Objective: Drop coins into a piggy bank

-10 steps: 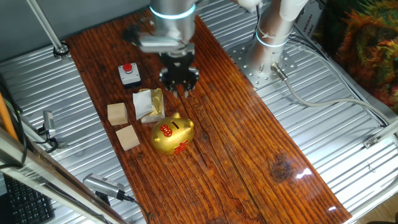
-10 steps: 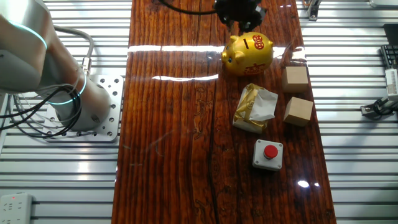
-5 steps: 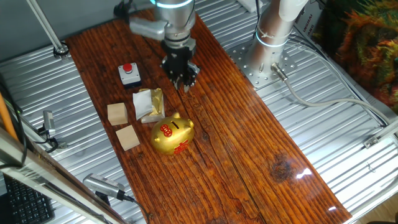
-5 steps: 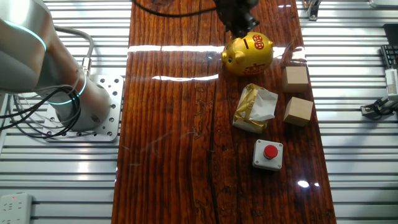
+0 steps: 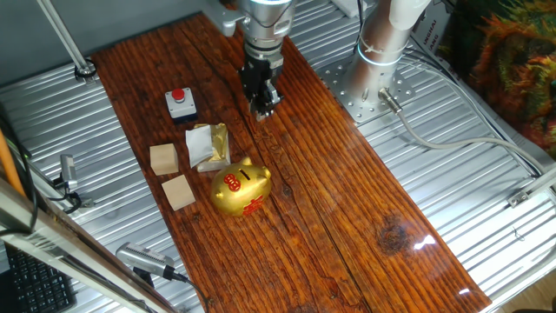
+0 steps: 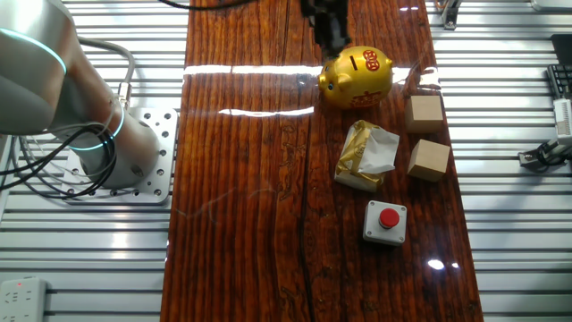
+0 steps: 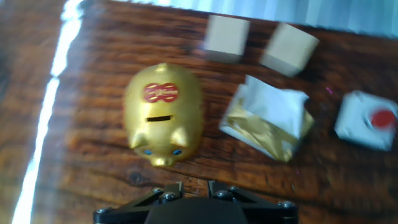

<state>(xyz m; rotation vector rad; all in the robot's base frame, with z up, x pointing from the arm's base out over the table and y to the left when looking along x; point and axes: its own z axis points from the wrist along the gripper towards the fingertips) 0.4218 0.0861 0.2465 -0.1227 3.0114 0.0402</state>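
The gold piggy bank (image 5: 241, 187) with red markings stands upright on the wooden table, its dark slot on top. It also shows in the other fixed view (image 6: 357, 76) and in the hand view (image 7: 163, 112). My gripper (image 5: 263, 109) hangs above the table, beyond the pig's snout and apart from it. It also appears at the top of the other fixed view (image 6: 329, 36). In the hand view the gripper (image 7: 194, 186) has its jaws a narrow gap apart, with bare wood showing between them. No coin is in view.
A white-and-gold foil wrapper (image 5: 208, 146) lies beside the pig. Two tan wooden cubes (image 5: 163, 158) (image 5: 178, 192) stand past it. A white box with a red button (image 5: 181, 103) sits farther back. The arm's base (image 5: 382, 52) stands off the board's right side.
My gripper has moved away from the pig toward the far end of the board, risen a little, and turned about its axis. The objects on the table have not moved.
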